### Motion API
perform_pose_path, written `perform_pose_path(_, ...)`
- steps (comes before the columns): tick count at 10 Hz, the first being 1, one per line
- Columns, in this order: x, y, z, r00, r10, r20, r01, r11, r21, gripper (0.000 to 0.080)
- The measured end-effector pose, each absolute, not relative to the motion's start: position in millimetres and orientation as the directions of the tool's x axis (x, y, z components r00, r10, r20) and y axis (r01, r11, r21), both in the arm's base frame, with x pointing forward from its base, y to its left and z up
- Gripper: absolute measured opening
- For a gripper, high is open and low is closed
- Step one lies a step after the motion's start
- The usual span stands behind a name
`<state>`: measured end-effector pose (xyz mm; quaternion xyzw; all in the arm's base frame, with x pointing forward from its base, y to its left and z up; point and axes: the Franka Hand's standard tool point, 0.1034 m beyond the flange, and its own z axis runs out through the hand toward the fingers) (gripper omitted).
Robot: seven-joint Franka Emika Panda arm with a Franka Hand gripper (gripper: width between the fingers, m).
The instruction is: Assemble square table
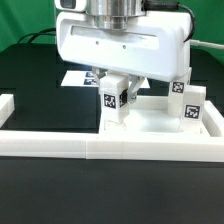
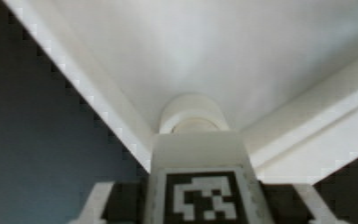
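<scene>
White leg block (image 1: pixel 113 100) sits between the tool (image 1: pixel 113 92) fingers, tag face toward the exterior camera, upright, its lower end down on the square tabletop slab (image 1: pixel 150 122). Tool jaws look closed in on the block's upper part from both sides; whether they are actually clamped on it or just beside it, cannot tell from either view.

Wrist view: same leg block (image 2: pixel 201 170) seen from above, tag (image 2: pixel 202 198) on its near face, rounded end of the block pointing at the slab (image 2: pixel 194 60). Slab's raised edges run away on both sides as pale ridges. Finger pads (image 2: pixel 101 205) show grey on either flank of the block, very close to it or touching.

Two more leg blocks stand upright on the slab toward the exterior view's right, one tag showing on each, well apart from the tool.

Slab lies flat on the black bench (image 1: pixel 35 85), tucked against the white border bars (image 1: pixel 110 148), which run along its near edge and up both sides. Marker board (image 1: pixel 78 77) lies flat on the bench behind the tool, mostly hidden by the arm's white body.
</scene>
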<state>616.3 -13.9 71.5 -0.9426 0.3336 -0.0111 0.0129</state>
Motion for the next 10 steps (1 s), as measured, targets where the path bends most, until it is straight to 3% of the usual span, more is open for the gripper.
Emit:
perform_pose_path(1,616.2,-14.1,71.3,0.749,-0.662,0.011,-0.661,-0.749,-0.032,0.0287)
perform_pose_path(5,619.7,-13.1,70.1,0.374,-0.927,0.007,-0.926,-0.374,-0.044,0.0287)
perform_pose_path(9,621.4,-10.3,68.8,-0.084,-0.995,-0.052,-0.995,0.086,-0.049,0.0288)
perform_pose_path(10,621.4,-10.6,69.0,-0.099,-0.994,-0.055,-0.994,0.101,-0.049,0.0288)
